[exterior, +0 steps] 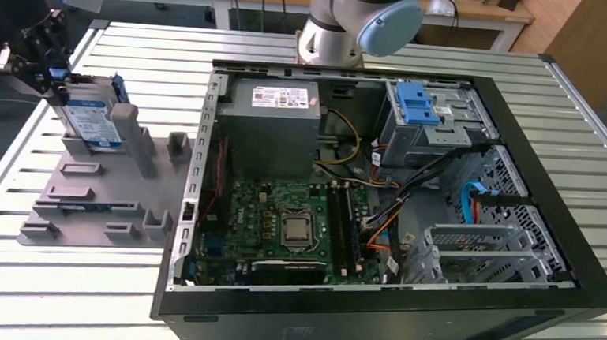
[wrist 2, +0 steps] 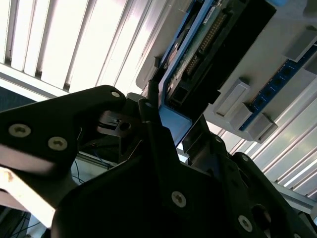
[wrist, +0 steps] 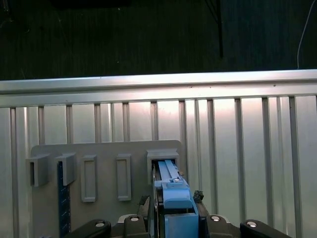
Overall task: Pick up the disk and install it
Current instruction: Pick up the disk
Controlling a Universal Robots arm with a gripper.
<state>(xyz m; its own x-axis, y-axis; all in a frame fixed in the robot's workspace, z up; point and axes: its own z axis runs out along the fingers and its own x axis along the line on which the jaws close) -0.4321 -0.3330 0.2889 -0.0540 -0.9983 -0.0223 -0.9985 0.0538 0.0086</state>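
gripper [wrist: 177, 218] – black metal fingers [wrist 2: 152, 114] narrow, clamped on blue plastic bracket of disk [exterior: 90, 121]. Disk upright on edge in slot of grey moulded fixture plate [exterior: 91, 192], at exterior view's left, outside black PC case [exterior: 548, 307]. Silver body, white-and-blue label facing out – print too small to read. Second wrist view: green circuit board strip and black connector row along disk edge. Fixture plate lies on ribbed aluminium table [exterior: 54, 281]. Inside PC case: grey PSU box [exterior: 275, 121] with white sticker, green motherboard [exterior: 279, 216].
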